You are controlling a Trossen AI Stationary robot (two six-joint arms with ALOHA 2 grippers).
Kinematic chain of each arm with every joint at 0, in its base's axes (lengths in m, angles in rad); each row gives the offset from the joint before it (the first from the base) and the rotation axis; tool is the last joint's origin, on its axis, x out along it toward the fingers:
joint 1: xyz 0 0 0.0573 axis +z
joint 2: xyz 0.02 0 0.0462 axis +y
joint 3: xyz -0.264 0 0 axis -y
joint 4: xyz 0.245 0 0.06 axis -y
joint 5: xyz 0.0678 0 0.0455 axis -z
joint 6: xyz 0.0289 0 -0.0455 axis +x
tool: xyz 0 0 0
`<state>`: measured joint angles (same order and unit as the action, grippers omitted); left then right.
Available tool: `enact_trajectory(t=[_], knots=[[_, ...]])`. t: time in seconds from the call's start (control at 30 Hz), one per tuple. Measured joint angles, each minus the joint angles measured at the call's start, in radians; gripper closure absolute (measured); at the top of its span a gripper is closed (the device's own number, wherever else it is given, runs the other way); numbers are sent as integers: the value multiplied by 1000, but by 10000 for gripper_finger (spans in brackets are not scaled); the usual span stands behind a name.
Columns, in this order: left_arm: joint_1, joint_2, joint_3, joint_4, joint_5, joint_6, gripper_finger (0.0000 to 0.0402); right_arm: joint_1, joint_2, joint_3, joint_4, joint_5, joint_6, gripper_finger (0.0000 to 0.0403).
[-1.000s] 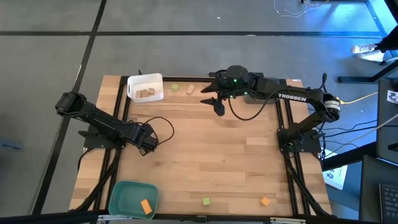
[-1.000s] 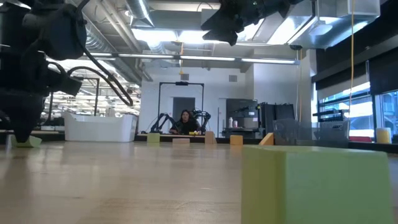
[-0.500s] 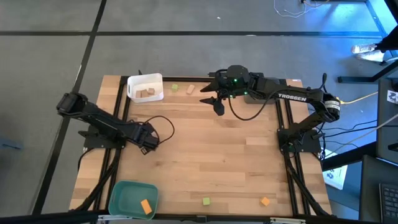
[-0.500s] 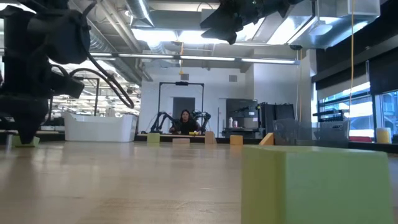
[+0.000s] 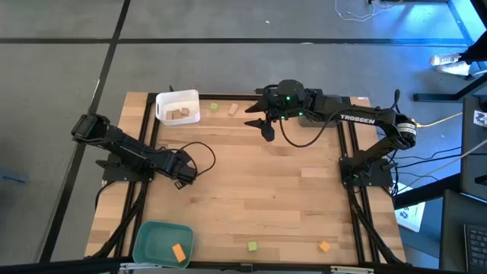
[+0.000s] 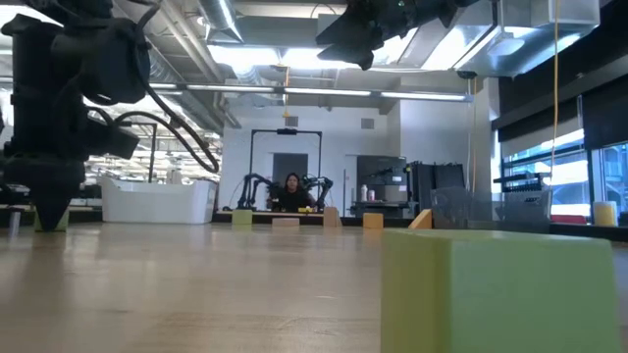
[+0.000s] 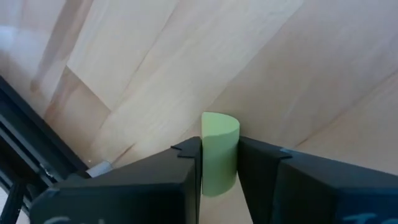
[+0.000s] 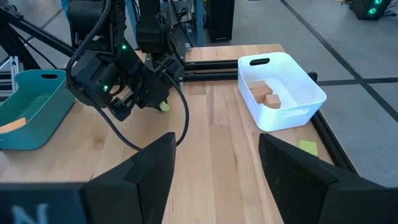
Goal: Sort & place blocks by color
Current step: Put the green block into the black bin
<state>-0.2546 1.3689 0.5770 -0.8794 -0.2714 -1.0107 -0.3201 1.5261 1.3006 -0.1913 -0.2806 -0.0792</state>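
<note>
My left tool (image 7: 219, 163) pinches a green block (image 7: 219, 149) on the counter (image 5: 259, 190), near its 9 o'clock edge. I should squeeze gently and lift straight up. My right tool (image 5: 261, 120) waits spread wide near 12 o'clock.

green block (image 7: 219, 152): sides hidden btw the left gripper (image 7: 219, 163) fingers
left gripper from above: block under it not visible
person (image 6: 292, 192): far behind, too small to tell
near block (image 6: 500, 290): blurred, cut off
</note>
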Motion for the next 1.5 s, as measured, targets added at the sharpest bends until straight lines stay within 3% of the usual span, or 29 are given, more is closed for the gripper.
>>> enact_trajectory(t=[0.23, 0.63, 0.73, 0.97, 1.07, 1.2, 1.37, 1.5], knots=[[0, 0, 23, 43, 5, 0, 349, 0, 0, 0, 0, 0, -1, 171], [41, -8, 239, 39, -8, 93, 350, 0, -112, 0, -114, 18, -31, 171], [84, -8, 296, 46, -23, 167, 350, 0, -173, 0, -176, 79, -27, 171], [250, -4, 431, 179, 1, 438, 351, -1, -306, 0, -364, 350, 150, 171], [347, -1, 481, 293, 83, 566, 351, -1, -338, 0, -453, 386, 192, 171], [478, -1, 517, 476, 309, 701, 351, 0, -348, 0, -540, 375, 119, 171], [596, -1, 523, 662, 600, 766, 351, 1, -334, 0, -531, 219, -39, 171], [619, -1, 523, 733, 685, 873, 351, 1, -315, 0, -457, 79, -83, 171]])
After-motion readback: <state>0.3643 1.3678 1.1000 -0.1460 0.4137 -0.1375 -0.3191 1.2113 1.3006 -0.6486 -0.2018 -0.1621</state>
